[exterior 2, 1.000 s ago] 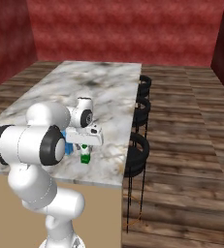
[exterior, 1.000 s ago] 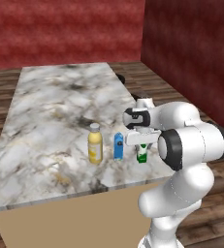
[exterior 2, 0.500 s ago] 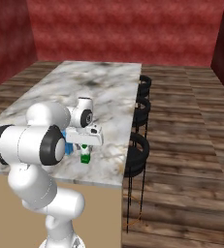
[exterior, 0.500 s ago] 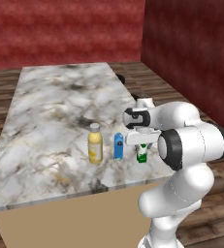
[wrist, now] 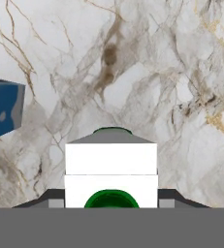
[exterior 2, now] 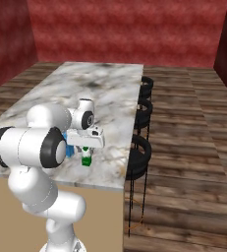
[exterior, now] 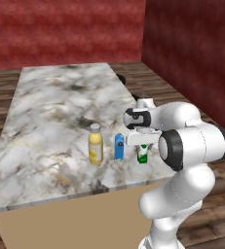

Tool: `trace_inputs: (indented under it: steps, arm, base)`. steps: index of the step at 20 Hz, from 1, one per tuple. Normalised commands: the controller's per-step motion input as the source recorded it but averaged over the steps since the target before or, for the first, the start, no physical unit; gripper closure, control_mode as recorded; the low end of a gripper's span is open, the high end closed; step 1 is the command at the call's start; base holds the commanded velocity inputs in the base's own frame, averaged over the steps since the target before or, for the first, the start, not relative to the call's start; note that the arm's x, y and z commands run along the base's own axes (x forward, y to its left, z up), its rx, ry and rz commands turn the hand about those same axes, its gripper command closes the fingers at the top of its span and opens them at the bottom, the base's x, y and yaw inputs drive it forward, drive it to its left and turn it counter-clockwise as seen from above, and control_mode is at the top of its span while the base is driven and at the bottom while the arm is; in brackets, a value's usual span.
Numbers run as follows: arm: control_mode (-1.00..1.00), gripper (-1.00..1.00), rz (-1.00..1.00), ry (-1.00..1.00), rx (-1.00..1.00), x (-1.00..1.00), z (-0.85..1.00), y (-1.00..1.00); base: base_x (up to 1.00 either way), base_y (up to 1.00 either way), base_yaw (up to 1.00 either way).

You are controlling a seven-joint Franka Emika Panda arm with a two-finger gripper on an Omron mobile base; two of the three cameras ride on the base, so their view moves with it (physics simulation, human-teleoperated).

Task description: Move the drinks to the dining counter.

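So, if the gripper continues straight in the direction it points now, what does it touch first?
The gripper points straight down at the green-and-white carton, which already sits between its fingers. Below that comes the marble top of the dining counter. Whether the pads touch the carton is unclear.

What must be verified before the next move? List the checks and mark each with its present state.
1. Yellow bottle with white cap upright on the marble-topped dining counter: ok.
2. Slim blue carton upright beside it: ok.
3. Small green-and-white carton standing on the counter under the gripper: ok.
4. Carton centred between the jaws, hand view: ok.
5. Jaws released from the carton: cannot tell.
6. Clearance to the blue carton for a straight lift: ok, they stand apart.
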Motion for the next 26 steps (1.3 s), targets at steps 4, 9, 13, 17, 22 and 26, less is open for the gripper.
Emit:
trace_inputs:
  steps: [4, 9, 13, 17, 22, 26]
  arm:
    - [-1.0, -1.0, 0.0, 0.0, 0.0, 0.0, 0.0, 0.0]
    - [-1.0, -1.0, 0.0, 0.0, 0.0, 0.0, 0.01, 0.0]
    - [-1.0, -1.0, 0.0, 0.0, 0.0, 0.0, 0.11, -0.01]
    - [-1.0, -1.0, 0.0, 0.0, 0.0, 0.0, 0.3, -0.01]
    - [-1.0, -1.0, 0.0, -0.01, 0.0, -0.13, 0.49, -0.03]
    - [-1.0, -1.0, 0.0, -0.01, 0.0, -0.23, 0.56, -0.03]
  base:
    - [0.0, 0.0, 0.0]
    - [0.0, 0.0, 0.0]
    - [0.0, 0.0, 0.0]
    - [0.0, 0.0, 0.0]
    - [0.0, 0.0, 0.0]
    - [0.0, 0.0, 0.0]
